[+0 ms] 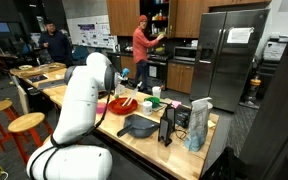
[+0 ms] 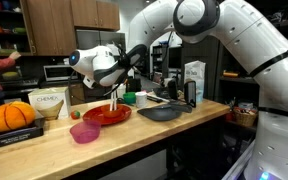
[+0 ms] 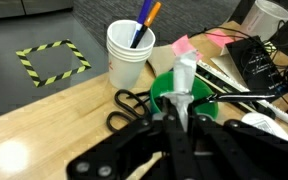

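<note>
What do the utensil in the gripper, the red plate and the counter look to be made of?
Utensil: likely plastic; whitish, slightly translucent, with a dull sheen.
Red plate: smooth and glossy, so plastic or glazed ceramic; I cannot tell which.
Counter: wood; plank lines and grain show, with a satin finish.

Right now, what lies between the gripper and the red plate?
Only the pale utensil that the gripper holds, hanging toward the red plate, in an exterior view.

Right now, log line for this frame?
end effector: shut on white utensil | height: above countertop | near: red plate, green bowl, white cup
</note>
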Robot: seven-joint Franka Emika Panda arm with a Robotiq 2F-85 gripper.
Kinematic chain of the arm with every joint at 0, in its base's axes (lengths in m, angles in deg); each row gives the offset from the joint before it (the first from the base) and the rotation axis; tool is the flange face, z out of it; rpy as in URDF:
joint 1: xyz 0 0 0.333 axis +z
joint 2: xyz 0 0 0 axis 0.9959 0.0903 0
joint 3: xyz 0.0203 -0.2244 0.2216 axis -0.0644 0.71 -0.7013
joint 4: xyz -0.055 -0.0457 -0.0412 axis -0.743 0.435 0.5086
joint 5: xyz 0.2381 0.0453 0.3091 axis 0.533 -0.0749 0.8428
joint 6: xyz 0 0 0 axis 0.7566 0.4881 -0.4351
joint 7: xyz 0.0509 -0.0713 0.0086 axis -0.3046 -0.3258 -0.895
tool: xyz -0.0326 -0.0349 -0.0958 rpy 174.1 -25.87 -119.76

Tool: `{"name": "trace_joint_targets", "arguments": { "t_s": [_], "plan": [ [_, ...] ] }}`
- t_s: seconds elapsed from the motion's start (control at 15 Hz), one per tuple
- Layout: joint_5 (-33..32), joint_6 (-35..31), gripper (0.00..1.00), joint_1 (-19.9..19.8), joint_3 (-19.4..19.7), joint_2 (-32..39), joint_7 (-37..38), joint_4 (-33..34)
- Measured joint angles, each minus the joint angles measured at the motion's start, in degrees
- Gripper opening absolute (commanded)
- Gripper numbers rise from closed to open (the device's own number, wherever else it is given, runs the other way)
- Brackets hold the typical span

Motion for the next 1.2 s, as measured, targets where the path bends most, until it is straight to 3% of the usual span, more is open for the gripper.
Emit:
{"name": "trace_joint_targets", "arguments": {
  "t_s": [0.53,0.93,1.2],
  "plan": [
    [-13.78,-14.51,0.02,0.08,0.48,0.72,6.97,-0.01],
    [-11.97,-21.24,0.02,-0.14,-0.7,0.02,3.49,-0.76],
    [-3.91,-12.85,0.02,-0.04,-1.0,-0.88,-3.33,-1.42]
  ]
}}
